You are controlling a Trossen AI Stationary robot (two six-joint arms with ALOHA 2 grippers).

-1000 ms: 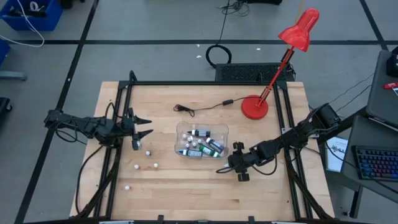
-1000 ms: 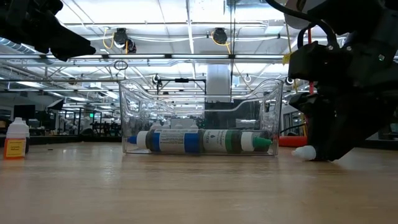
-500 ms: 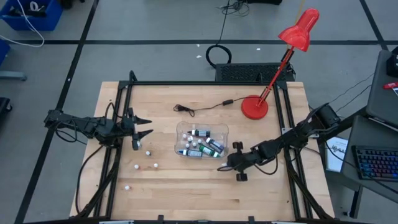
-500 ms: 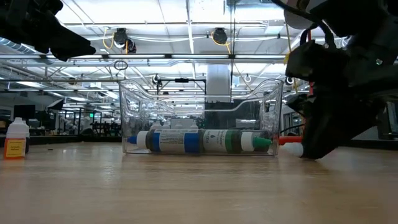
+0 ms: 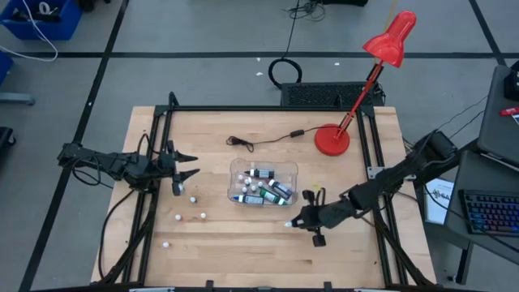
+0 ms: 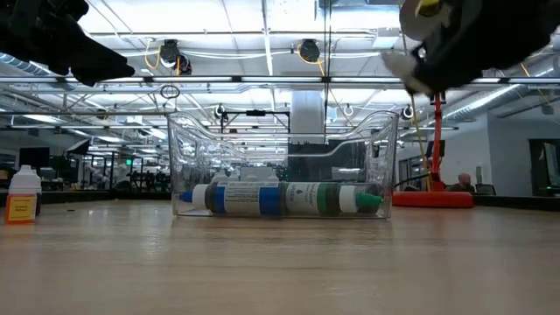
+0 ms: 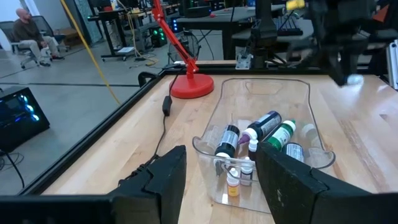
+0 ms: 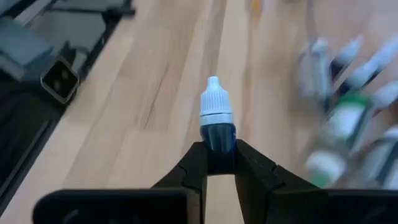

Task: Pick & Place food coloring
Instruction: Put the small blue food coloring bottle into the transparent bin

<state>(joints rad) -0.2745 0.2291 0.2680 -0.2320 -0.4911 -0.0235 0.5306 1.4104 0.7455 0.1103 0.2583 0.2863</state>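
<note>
- Wooden table (image 5: 243, 243) from above: we count four loose food coloring bottles (image 5: 193, 199) lower left; the clear tub (image 5: 263, 183) at centre holds more, too crowded to count.
- Low view: right gripper (image 6: 420, 54) upper right, blurred.
- Left wrist: left gripper (image 7: 221, 180) spread wide, empty.
- Right wrist: fingers (image 8: 198, 167) pinch one blue bottle (image 8: 217, 121), white-capped.

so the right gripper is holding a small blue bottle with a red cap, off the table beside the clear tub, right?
Not quite: the cap is white, not red. The right wrist view shows the right gripper shut on a small blue bottle with a white cap. The rest holds: in the low view the gripper is up off the table, beside the clear tub.
</note>
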